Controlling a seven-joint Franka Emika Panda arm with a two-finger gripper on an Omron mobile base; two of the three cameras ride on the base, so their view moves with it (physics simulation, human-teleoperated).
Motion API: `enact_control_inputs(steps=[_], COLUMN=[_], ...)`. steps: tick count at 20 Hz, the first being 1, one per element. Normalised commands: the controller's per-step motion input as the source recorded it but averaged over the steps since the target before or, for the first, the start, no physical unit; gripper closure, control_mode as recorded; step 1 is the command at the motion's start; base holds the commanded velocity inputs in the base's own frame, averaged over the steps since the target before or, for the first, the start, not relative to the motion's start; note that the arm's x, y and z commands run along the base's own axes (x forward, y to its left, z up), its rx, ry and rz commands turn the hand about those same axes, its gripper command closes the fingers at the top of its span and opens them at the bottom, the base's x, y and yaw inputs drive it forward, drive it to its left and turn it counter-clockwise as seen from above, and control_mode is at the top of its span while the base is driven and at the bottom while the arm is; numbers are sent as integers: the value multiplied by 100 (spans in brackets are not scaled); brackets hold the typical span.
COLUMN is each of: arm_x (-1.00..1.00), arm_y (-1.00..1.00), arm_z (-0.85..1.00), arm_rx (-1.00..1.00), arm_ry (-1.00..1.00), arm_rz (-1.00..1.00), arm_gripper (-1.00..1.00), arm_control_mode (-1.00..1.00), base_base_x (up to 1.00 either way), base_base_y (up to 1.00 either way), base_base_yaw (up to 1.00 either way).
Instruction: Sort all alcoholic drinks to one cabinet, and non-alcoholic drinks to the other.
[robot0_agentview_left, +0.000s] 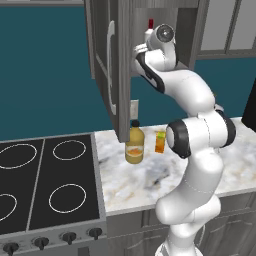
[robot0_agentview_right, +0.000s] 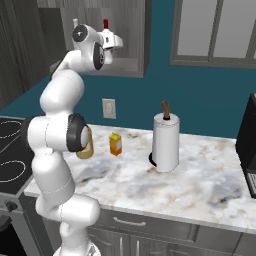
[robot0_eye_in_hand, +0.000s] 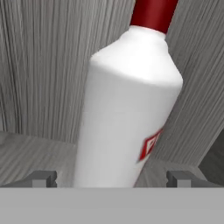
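A white bottle (robot0_eye_in_hand: 127, 109) with a red cap and a red label stands on the shelf inside the open wall cabinet (robot0_agentview_left: 112, 65). Its red cap (robot0_agentview_left: 150, 23) shows just above my hand, also seen in the right base view (robot0_agentview_right: 105, 23). My gripper (robot0_eye_in_hand: 112, 178) is open, raised into the cabinet, with one fingertip (robot0_eye_in_hand: 43, 178) on each side of the bottle's body and a gap on both sides. On the counter below stand an amber bottle (robot0_agentview_left: 134, 147) with a dark cap and a small orange juice carton (robot0_agentview_left: 160, 141).
The cabinet's open door hangs above the counter's left end. A paper towel roll (robot0_agentview_right: 165, 142) stands on the marble counter (robot0_agentview_right: 200, 185). A stove (robot0_agentview_left: 45, 185) is at the left. A second wall cabinet with glass doors (robot0_agentview_right: 215, 30) is at the upper right.
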Motion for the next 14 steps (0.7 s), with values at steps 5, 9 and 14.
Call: enact_control_inputs(steps=[5, 9, 14], arm_x=[6, -2, -55], arm_y=[0, 0, 1], arm_z=[0, 0, 0], arm_rx=[1, 2, 4], arm_ry=[0, 0, 0], arm_rz=[0, 0, 0], arm_gripper=[-100, -100, -100], arm_control_mode=[-100, -100, -100], base_base_x=[0, 0, 0], base_base_y=[0, 0, 0], base_base_yaw=[0, 0, 0])
